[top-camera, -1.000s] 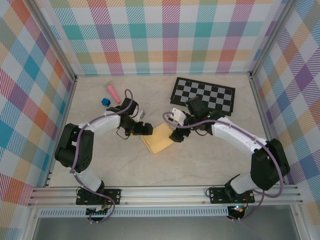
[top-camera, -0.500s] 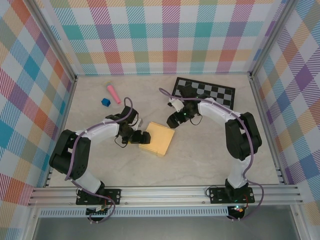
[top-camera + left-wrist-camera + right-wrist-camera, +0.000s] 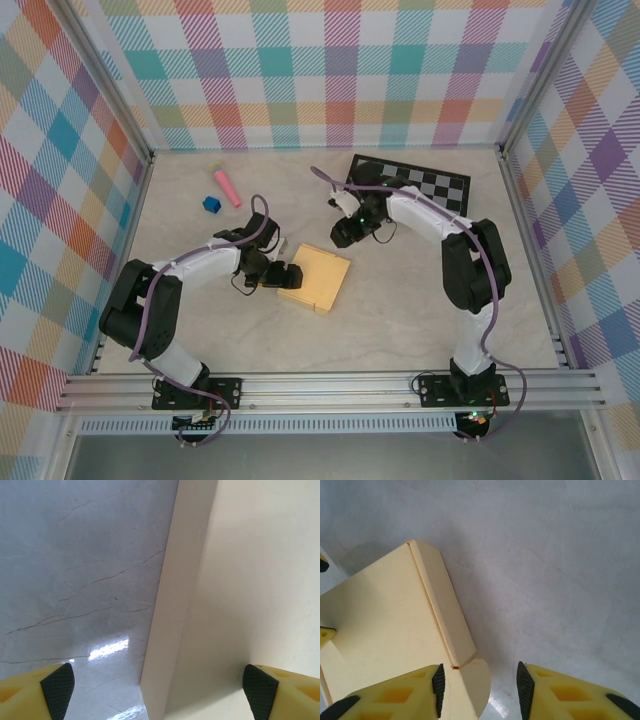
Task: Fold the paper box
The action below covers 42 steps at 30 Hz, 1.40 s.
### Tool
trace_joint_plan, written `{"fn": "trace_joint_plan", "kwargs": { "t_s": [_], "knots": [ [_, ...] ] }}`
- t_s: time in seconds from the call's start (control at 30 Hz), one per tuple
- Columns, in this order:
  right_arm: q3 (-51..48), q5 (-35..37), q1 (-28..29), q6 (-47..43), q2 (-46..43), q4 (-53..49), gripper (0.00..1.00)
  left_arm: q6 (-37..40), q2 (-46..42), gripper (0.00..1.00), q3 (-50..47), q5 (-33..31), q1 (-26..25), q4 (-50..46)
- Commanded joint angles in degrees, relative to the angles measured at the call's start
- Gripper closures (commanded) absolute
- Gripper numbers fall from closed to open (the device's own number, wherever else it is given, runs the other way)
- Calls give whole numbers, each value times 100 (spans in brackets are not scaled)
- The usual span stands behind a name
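Note:
The paper box (image 3: 320, 279) is a flat yellow-orange rectangle lying on the table's middle. My left gripper (image 3: 283, 277) is at its left edge. In the left wrist view that gripper (image 3: 159, 694) is open wide, and the box's side wall (image 3: 170, 630) runs up between the pads. My right gripper (image 3: 345, 234) hovers just beyond the box's far right corner. In the right wrist view it (image 3: 481, 686) is open, with a rounded flap (image 3: 476, 682) of the box (image 3: 380, 630) sticking out between the fingers, untouched by the right pad.
A black-and-white checkered board (image 3: 425, 192) lies at the back right, just behind the right arm. A pink stick (image 3: 226, 187) and a small blue cube (image 3: 210, 205) sit at the back left. Plaid walls close in the table (image 3: 400, 320) on three sides.
The right arm has swung back toward the far side and its gripper has come off the box. The box has turned and settled flat. The left gripper shifted slightly toward me.

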Motion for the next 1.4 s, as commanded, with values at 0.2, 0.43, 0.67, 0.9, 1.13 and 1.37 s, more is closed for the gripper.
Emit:
{"fn": "trace_joint_plan", "kwargs": {
  "t_s": [0.2,0.43,0.67,0.9,1.13,1.37],
  "knots": [
    [499,-343,249,-1108,567,-578,58,50,149,10,35,-310,-86,-83],
    [564,-353,347,-1379,693,-728,62,42,160,10,43,-317,-88,-67],
    [554,62,399,-1515,745,-638,70,33,168,10,43,-310,-83,-57],
    [548,74,463,-1603,828,-730,66,24,176,10,52,-320,-83,-62],
    [568,217,491,-1672,902,-711,73,19,195,10,57,-336,-81,-40],
    [532,364,559,-1717,899,-765,79,15,212,10,91,-352,-79,-56]
  ]
}}
